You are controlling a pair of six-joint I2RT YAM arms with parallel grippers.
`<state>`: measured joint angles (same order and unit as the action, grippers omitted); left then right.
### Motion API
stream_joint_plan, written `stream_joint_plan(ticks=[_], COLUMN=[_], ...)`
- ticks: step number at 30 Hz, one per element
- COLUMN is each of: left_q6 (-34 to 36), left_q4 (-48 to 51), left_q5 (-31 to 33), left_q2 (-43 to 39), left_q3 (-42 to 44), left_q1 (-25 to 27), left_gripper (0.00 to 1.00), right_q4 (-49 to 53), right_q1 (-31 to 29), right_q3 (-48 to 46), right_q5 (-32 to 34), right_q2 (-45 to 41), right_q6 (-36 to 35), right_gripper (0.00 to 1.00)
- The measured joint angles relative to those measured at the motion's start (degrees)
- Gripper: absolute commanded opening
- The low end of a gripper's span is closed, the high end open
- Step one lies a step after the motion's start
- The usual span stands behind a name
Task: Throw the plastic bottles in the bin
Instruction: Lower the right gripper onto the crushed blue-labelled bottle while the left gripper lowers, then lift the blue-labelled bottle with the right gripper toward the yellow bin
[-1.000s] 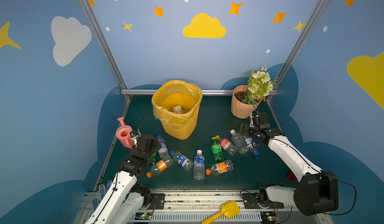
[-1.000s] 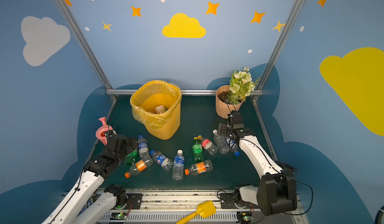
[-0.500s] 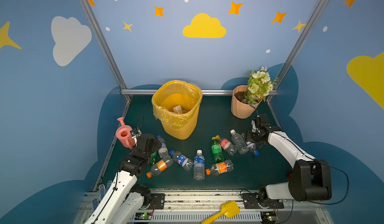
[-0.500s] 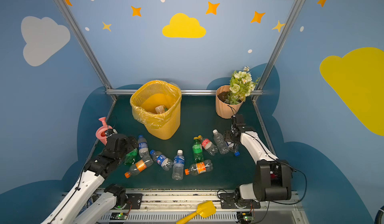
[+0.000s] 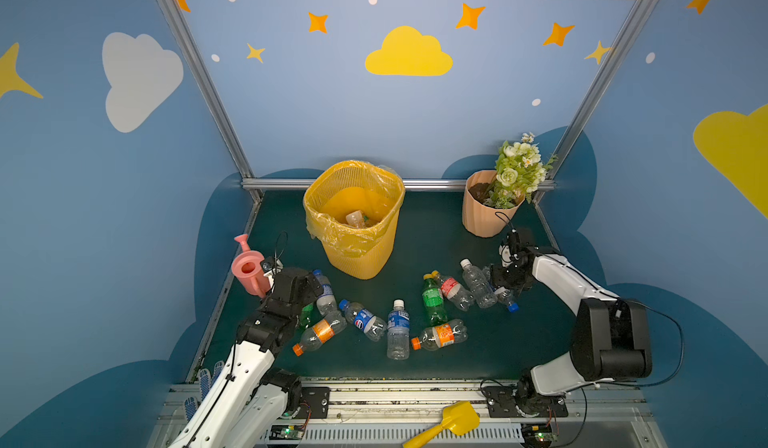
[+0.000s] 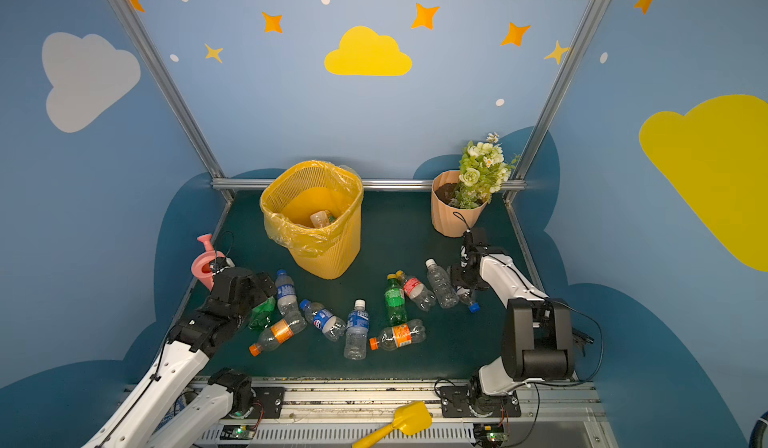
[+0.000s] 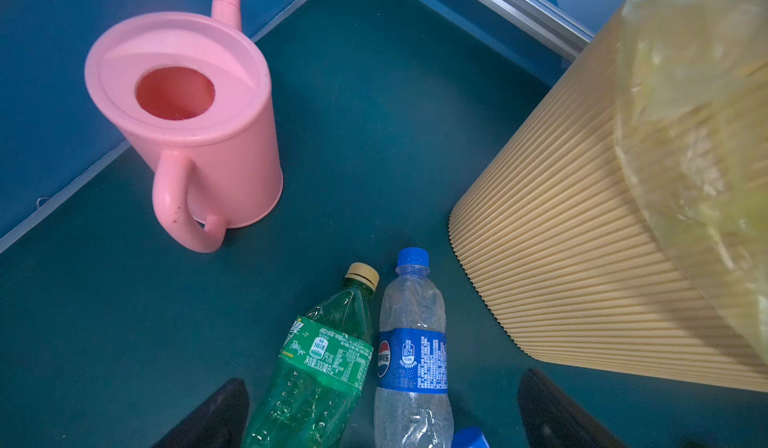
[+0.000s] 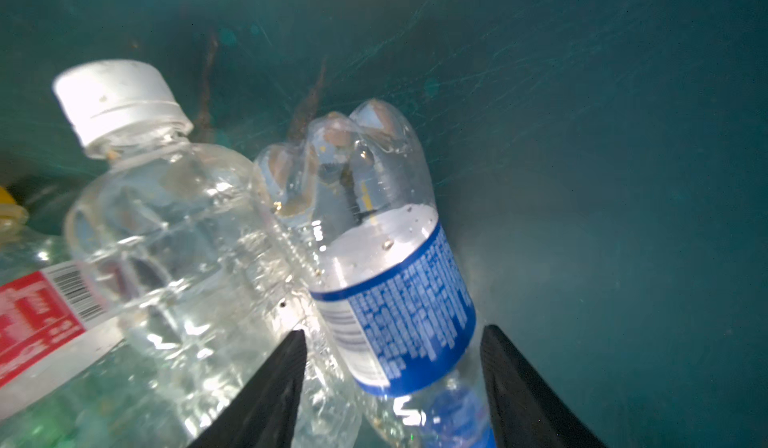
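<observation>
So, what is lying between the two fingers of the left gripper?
Two bottles side by side, a green bottle and a blue-labelled clear bottle, plus another blue cap. The left wrist view shows it.

The green bottle [image 7: 322, 367] reads "汽水 300毫升"; the blue-labelled bottle [image 7: 412, 361] bears a Pepsi logo and, seemingly, "300".

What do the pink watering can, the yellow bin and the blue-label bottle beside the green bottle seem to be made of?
Pink watering can: probably moulded plastic, matte, evenly coloured. Bin: rigid ribbed plastic; its liner bag looks like thin glossy film, wrinkled. Blue-label bottle: thin clear plastic, dented, shiny.
</observation>
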<state>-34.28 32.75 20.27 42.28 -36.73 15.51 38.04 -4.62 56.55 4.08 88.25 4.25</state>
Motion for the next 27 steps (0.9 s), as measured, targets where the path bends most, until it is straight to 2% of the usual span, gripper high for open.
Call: stream_joint_plan(ticks=[19, 24, 27], left_q6=[0.02, 0.2, 0.2], left_q4=[-0.33, -0.33, -0.33], left_q5=[0.24, 0.24, 0.24], left_q2=[0.76, 1.33, 1.36], left_q3=[0.0, 0.0, 0.0], left_q1=[0.0, 0.0, 0.0], left_gripper=[1.0, 1.0, 1.0], right_q4=[1.29, 1.4, 1.29], right_q1=[-0.02, -0.02, -0.02], right_q3=[5.53, 5.84, 5.9], right_q5=[-0.07, -0.04, -0.22], right_q2=[10.14, 11.41, 11.19], right_q6=[-5.05, -5.49, -5.51], right_gripper=[0.64, 0.53, 0.52])
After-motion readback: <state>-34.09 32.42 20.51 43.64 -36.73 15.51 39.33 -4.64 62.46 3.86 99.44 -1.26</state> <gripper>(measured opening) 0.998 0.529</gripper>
